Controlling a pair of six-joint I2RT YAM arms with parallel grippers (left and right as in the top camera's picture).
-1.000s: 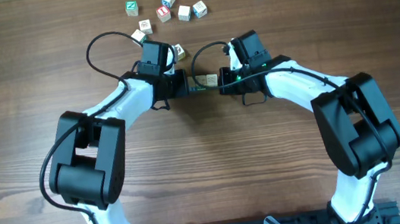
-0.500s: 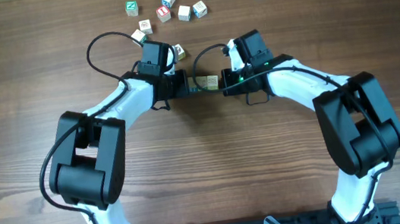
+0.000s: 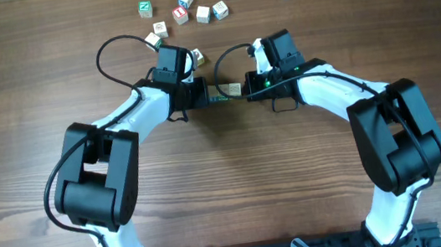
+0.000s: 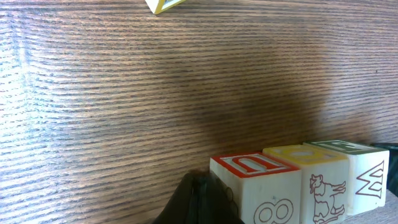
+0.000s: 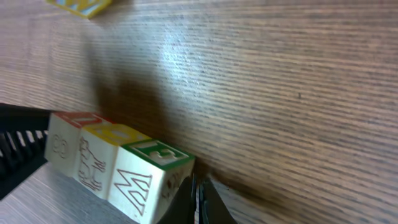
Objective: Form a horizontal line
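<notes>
The horizontal line point(image 3: 226, 91) is a row of three pale letter cubes lying edge to edge between my two grippers. In the left wrist view its red-topped cube point(image 4: 255, 186), yellow-topped cube point(image 4: 308, 177) and green-topped cube point(image 4: 357, 168) run left to right. My left gripper point(image 4: 199, 202) is shut and empty, its tip against the red-topped cube's outer side. In the right wrist view the green-topped cube point(image 5: 149, 171) is nearest. My right gripper point(image 5: 198, 199) is shut and empty, close to that cube's end.
Several loose letter cubes lie scattered at the back of the table point(image 3: 294, 173), such as a green-marked cube point(image 3: 145, 9) and a red-marked cube point(image 3: 180, 14). One yellow-edged cube point(image 3: 196, 57) sits just behind the left wrist. Black cables loop over both wrists.
My right gripper has edged a little right and back, easing off from the end of the row. The left arm has not visibly moved.
</notes>
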